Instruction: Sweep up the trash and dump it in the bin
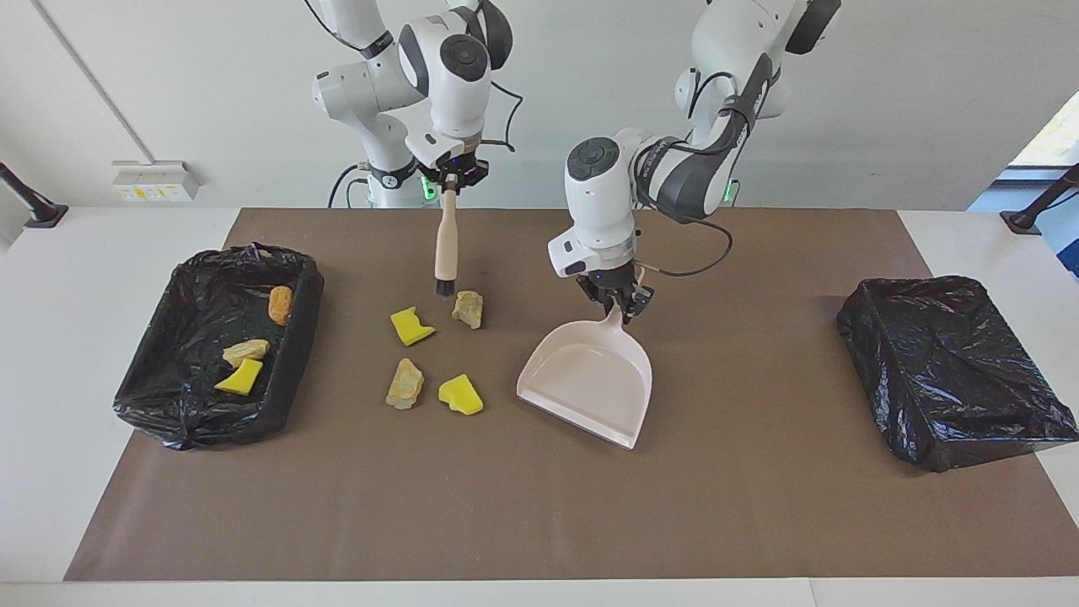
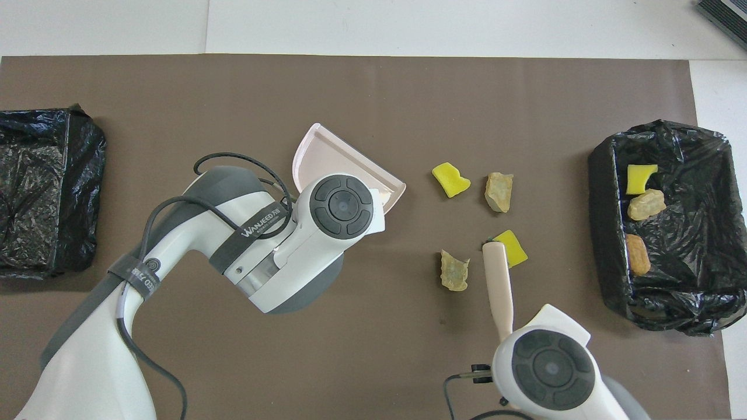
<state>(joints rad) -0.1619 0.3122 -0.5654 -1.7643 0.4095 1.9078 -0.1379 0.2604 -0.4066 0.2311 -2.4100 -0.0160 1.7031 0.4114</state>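
My right gripper (image 1: pixel 453 179) is shut on the top of a beige-handled brush (image 1: pixel 444 244), which hangs upright with its bristles low beside a beige rock lump (image 1: pixel 468 308). A yellow sponge chunk (image 1: pixel 411 326), a second beige lump (image 1: pixel 405 384) and a second yellow chunk (image 1: pixel 461 394) lie close by on the brown mat. My left gripper (image 1: pixel 620 305) is shut on the handle of the beige dustpan (image 1: pixel 590 379), which rests on the mat with its mouth away from the robots. The overhead view shows the brush (image 2: pixel 498 286) and the dustpan (image 2: pixel 327 154).
A black-lined bin (image 1: pixel 299 337) at the right arm's end holds an orange-brown lump (image 1: pixel 280 304), a beige lump (image 1: pixel 245 351) and a yellow chunk (image 1: pixel 240 378). A second black-bagged bin (image 1: pixel 952 371) stands at the left arm's end.
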